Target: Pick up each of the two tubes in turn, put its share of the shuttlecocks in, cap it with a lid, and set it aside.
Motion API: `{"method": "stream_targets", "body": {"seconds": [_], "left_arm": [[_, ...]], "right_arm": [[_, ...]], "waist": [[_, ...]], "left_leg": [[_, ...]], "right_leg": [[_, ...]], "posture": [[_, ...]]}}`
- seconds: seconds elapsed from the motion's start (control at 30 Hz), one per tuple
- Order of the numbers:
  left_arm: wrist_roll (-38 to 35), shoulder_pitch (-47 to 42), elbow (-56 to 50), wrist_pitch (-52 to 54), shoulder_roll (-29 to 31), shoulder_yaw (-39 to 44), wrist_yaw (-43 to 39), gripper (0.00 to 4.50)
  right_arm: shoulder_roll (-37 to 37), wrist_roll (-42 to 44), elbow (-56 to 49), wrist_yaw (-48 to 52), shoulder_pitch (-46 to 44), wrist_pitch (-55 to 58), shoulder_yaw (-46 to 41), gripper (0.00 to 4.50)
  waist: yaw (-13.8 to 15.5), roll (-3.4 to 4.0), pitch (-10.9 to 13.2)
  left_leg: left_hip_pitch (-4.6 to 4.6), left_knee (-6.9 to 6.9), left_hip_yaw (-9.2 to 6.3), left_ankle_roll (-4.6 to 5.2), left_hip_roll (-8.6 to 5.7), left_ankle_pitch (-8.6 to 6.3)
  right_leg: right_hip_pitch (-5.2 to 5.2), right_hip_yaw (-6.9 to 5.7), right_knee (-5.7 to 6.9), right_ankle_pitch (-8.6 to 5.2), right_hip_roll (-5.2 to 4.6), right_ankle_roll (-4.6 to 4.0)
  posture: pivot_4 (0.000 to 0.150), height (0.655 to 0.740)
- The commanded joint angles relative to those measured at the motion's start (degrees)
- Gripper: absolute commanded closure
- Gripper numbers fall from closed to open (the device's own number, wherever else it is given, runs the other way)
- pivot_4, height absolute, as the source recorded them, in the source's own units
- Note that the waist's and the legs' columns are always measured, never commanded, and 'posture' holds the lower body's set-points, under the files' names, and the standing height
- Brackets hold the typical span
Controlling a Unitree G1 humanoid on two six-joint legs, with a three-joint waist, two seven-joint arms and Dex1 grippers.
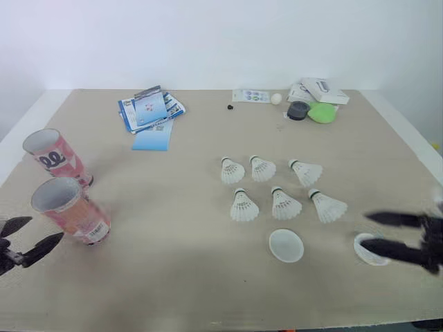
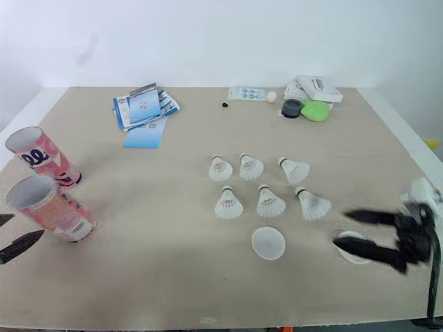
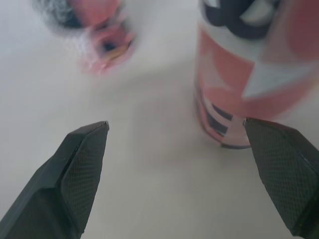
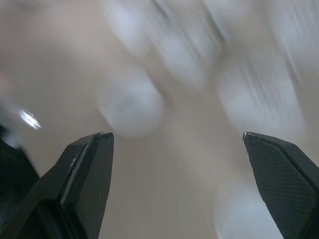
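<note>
- Pink tubes are both sitting on the left side of the table [image 1: 173,277], mouths open and uncapped: the far tube [image 1: 55,158] behind, the near tube [image 1: 69,207] in front. I'm not spotting anything inside them. All 6 shuttlecocks [image 1: 286,205] are lying in 2 rows of 3 mid-table, well apart from the tubes.

- Yep. The left gripper [image 1: 46,228] is hanging just beside the near tube with its fingers spread wide, holding nothing. I'm guessing it's lining up the 1st pick.

- What's bugging me: 1 fingertip is pointing right at that tube's base. If it's coming in off-centre, it's shoving instead of pinching, and a light empty tube is tipping or rolling into its neighbour.

- And the right gripper [image 1: 363,230]?

- Also gaping and empty, hovering over the right lid [image 1: 370,260], with 1 finger crossing it. The middle lid [image 1: 286,245] is lying just in front of the shuttlecocks. With a thin flat lid on a flat table, those fingers would probably end up skidding it toward the edge rather than lifting it. I'm thinking it's too early for a lid anyway.
</note>
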Motion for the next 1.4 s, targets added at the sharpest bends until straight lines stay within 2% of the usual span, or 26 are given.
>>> {"method": "stream_targets", "body": {"seconds": [0.03,0.17,0.37,0.63,0.73,0.93,1.23,1.4], "left_arm": [[1.1,1.4,-0.4,-6.2,-3.6,-0.4,2.3,0.00],[0.9,4.0,-0.7,-9.8,-8.1,-2.6,3.3,0.00],[2.2,6.3,-3.3,-15.0,-15.4,-9.4,6.3,0.00],[5.9,4.3,-2.7,-19.9,-21.6,-17.2,13.8,0.00],[8.5,2.3,-1.0,-21.6,-22.2,-19.5,16.6,0.00],[9.0,-3.7,3.7,-22.4,-21.7,-21.0,21.0,0.00],[7.8,-12.7,7.9,-19.8,-20.3,-24.2,23.1,0.00],[7.8,-13.6,8.2,-19.4,-19.9,-25.1,23.3,0.00]], "right_arm": [[1.1,8.7,-6.8,-5.7,-7.4,3.2,5.6,0.07],[5.5,10.7,-10.9,-11.1,-17.7,1.8,16.5,0.07],[11.5,3.0,-7.0,-11.9,-29.1,-5.1,29.1,0.07],[14.9,-3.9,-4.8,-9.2,-31.0,-11.8,36.4,0.07],[15.8,-5.3,-3.8,-8.8,-31.6,-13.3,37.7,0.07],[17.5,-7.4,-2.9,-9.2,-32.2,-15.3,39.2,0.07],[21.6,-9.3,-3.2,-12.4,-31.0,-16.2,40.2,0.07],[21.9,-9.5,-3.2,-13.0,-31.1,-16.2,40.1,0.07]], "waist": [[0.2,-0.24,0.0],[0.4,-0.41,-0.1],[0.3,-0.38,-0.1],[0.3,-0.40,-0.2],[0.3,-0.41,-0.2],[0.3,-0.33,-0.2],[0.3,-0.32,-0.2],[0.3,-0.32,-0.2]], "left_leg": [[0.00,0.10,-0.11,0.00,0.05,0.00],[-0.19,0.38,-0.26,0.00,0.08,0.00],[-0.29,0.54,0.01,0.08,-0.05,0.05],[-0.35,0.55,-0.13,0.10,-0.02,0.05],[-0.35,0.55,-0.16,0.11,-0.01,0.05],[-0.32,0.55,-0.18,0.25,-0.02,0.14],[-0.33,0.55,-0.17,0.42,-0.02,0.25],[-0.35,0.55,-0.18,0.41,-0.04,0.24]], "right_leg": [[0.03,-0.07,0.02,0.00,0.07,-0.04],[0.03,-0.22,0.07,0.03,0.06,-0.04],[0.00,-0.12,0.04,0.07,-0.26,0.01],[-0.02,-0.23,0.05,0.16,-0.23,0.13],[-0.02,-0.25,0.08,0.19,-0.14,0.11],[-0.01,-0.26,0.10,0.30,-0.11,0.07],[-0.01,-0.26,0.10,0.47,-0.10,0.07],[-0.01,-0.28,0.09,0.50,-0.13,0.01]], "posture": [[0.150,0.7400],[0.150,0.7400],[0.150,0.7400],[0.150,0.7400],[0.150,0.7400],[0.150,0.7400],[0.150,0.7400],[0.150,0.7400]]}}
